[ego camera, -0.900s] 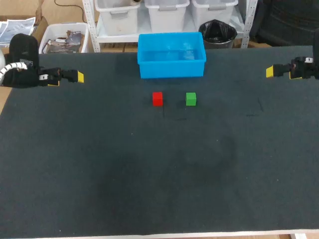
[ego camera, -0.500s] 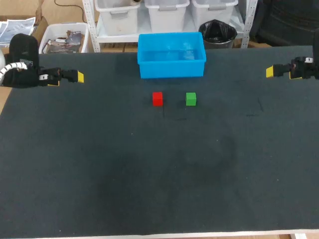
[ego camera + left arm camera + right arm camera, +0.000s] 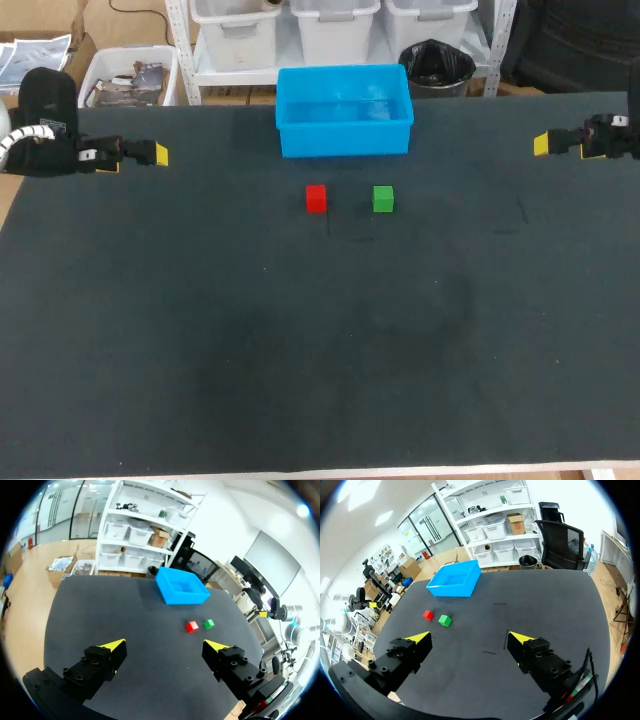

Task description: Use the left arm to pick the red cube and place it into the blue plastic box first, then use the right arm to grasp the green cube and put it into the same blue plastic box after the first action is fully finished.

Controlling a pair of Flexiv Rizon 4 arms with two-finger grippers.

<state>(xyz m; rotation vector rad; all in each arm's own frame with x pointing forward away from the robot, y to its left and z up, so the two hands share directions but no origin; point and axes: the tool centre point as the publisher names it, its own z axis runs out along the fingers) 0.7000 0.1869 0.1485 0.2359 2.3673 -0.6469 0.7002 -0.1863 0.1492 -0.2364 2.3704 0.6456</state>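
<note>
- The dark matte bench [image 3: 300,380] carries the task's things on its far half.
- A small red cube [image 3: 316,198] sits on the bench at about mid-width. A small green cube [image 3: 383,198] lies just beside it on the right, not touching it. Both lie loose, a little in front of the box.
- Farther back, the left arm [image 3: 45,150] hangs over the bench's left edge, well apart from the red cube. The left jaws stand wide open, yellow fingertips [image 3: 114,645] far apart with nothing between them.
- At the same depth the right arm [image 3: 610,140] hangs over the right edge, well apart from the green cube. The right jaws are also spread wide, yellow fingertips [image 3: 420,638] holding nothing.
- Farthest off, an open-topped blue plastic box [image 3: 344,140] stands near the bench's back edge, behind the two cubes. No cube shows inside it.
- By my reading the first step, picking up the red cube, has not started, since the cube lies untouched.
- The next move calls for the left arm to swing in toward the middle. It should then descend with its jaws straddling the red cube, taking care not to nudge the green neighbour. The right arm should wait.
- Set against the earlier head views, nothing differs: arms, cubes and box all sit where they were.
</note>
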